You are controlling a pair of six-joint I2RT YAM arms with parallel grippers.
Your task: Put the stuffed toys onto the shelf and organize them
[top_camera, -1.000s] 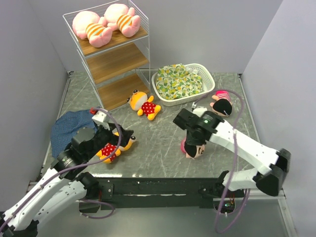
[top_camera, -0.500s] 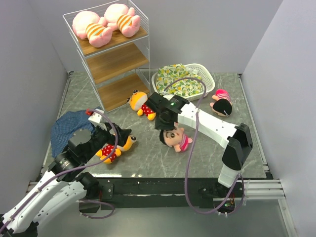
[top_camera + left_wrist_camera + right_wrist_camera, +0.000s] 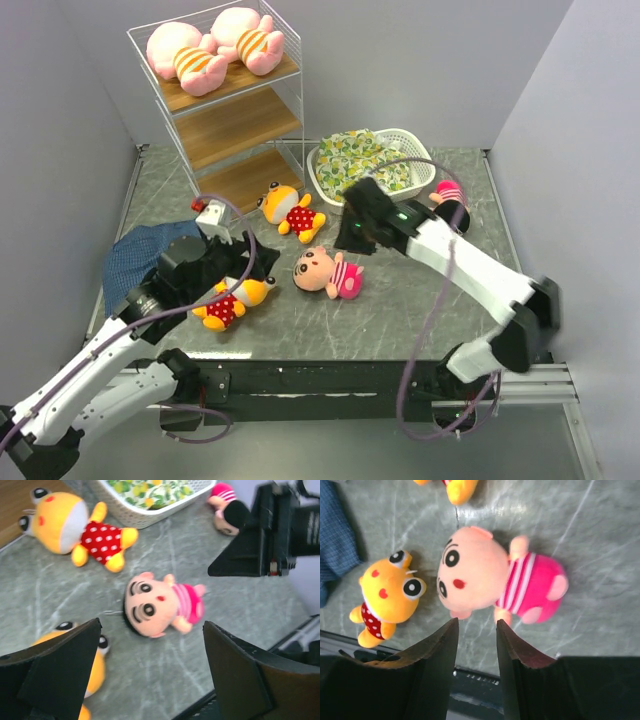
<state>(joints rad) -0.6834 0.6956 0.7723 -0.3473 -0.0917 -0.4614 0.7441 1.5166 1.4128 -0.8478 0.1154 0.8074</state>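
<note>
The shelf (image 3: pixel 235 125) stands at the far left with two pink pigs (image 3: pixel 190 55) (image 3: pixel 250 35) on its top board. A pink-shirted doll (image 3: pixel 325 272) lies face up on the table's middle, also in the left wrist view (image 3: pixel 150 610) and right wrist view (image 3: pixel 475 575). My right gripper (image 3: pixel 352 238) (image 3: pixel 476 622) hovers just behind it, open a little and empty. My left gripper (image 3: pixel 250 268) (image 3: pixel 152 625) is wide open and empty over an orange animal (image 3: pixel 235 300) (image 3: pixel 390 592). A second orange animal (image 3: pixel 290 212) (image 3: pixel 65 522) lies by the shelf's foot. A second doll (image 3: pixel 450 200) (image 3: pixel 230 512) lies at the right.
A white lattice basket (image 3: pixel 420 165) with a yellow-green cloth bundle (image 3: pixel 365 160) stands at the back, right of the shelf. A blue cloth (image 3: pixel 140 255) lies at the left edge. Grey walls close in both sides.
The right gripper carried the doll to the table's middle, let it go face up and drew back to the right. The left gripper moved slightly farther from the near edge.
</note>
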